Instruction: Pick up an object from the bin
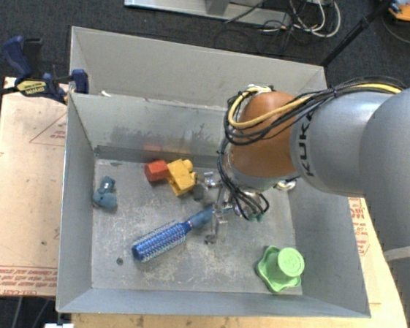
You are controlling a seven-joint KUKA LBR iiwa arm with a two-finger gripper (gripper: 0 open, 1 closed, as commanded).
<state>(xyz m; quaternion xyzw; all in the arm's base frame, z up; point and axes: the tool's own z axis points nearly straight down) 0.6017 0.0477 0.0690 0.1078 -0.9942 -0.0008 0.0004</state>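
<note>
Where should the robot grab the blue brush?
Probably by its thin handle, coming down from above with the tool turned across it. The blue brush lies flat and slanted on the bin floor, bristly head lower left, handle upper right beside the tool. The handle is slimmer than the head.

The grey arm enters from three o'clock, and its thick last link slopes toward the middle of the view. At its end sits the rounded orange wrist cover, with yellow and black cables looped over it at twelve o'clock. The gripper hangs at the cover's seven o'clock, pointing down.
</note>
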